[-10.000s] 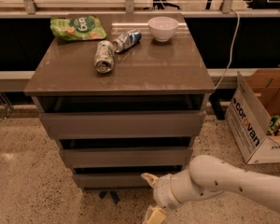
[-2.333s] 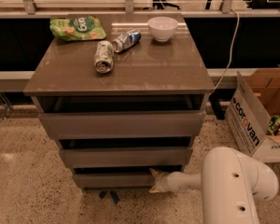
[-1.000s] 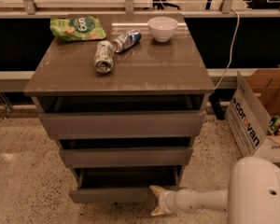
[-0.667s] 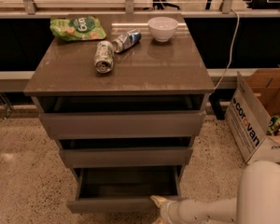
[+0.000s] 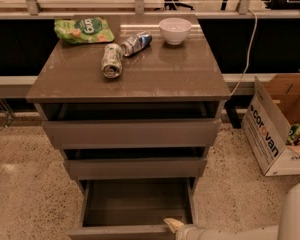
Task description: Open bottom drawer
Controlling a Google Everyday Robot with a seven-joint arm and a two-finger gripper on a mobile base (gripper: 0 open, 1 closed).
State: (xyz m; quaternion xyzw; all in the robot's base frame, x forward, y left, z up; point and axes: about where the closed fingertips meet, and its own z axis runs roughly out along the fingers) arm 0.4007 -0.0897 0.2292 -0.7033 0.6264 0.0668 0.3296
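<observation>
The bottom drawer [image 5: 135,204] of the grey-brown cabinet stands pulled far out, its plain grey inner box showing and empty. Its flat front panel [image 5: 120,232] lies at the bottom edge of the camera view. My gripper [image 5: 173,225] is at the right end of that front panel, at its top rim, on a white arm that comes in from the lower right. The middle drawer [image 5: 135,167] and the top drawer [image 5: 132,132] above are each open a little.
On the cabinet top [image 5: 155,74] lie a green chip bag [image 5: 83,29], two cans on their sides [image 5: 111,60] [image 5: 136,43] and a white bowl [image 5: 175,30]. An open cardboard box [image 5: 277,126] stands on the speckled floor to the right.
The bottom drawer has slid out toward the camera, from a narrow gap to far open. My gripper has moved down and toward the camera with its front panel.
</observation>
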